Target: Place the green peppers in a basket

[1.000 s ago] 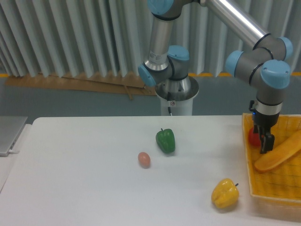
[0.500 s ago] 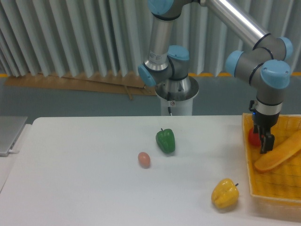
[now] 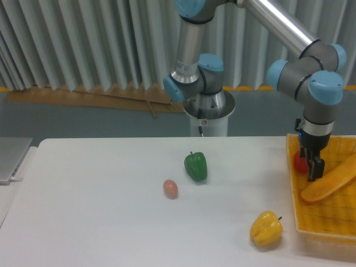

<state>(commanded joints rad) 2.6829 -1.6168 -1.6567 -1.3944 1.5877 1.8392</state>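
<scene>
A: Where's the green pepper [image 3: 196, 166]?
B: On the white tabletop [image 3: 100, 211], well left of the basket [image 3: 328, 222], upright, stem up. Untouched.
A: Tool [image 3: 311, 167]?
B: Hangs over the basket's left part, beside a red pepper [image 3: 300, 162]. Nothing visibly held; whether the fingers are spread or closed, cannot tell.
A: Advice for the step?
B: Likely needs to lift clear of the basket wall, travel left to the pepper, and grip across its wide body. The skin is glossy and lobed, so it could slip.
A: Other textures?
B: The basket is yellow-orange woven mesh with low walls. A smooth yellow pepper [image 3: 266, 228] lies just left of it.
</scene>
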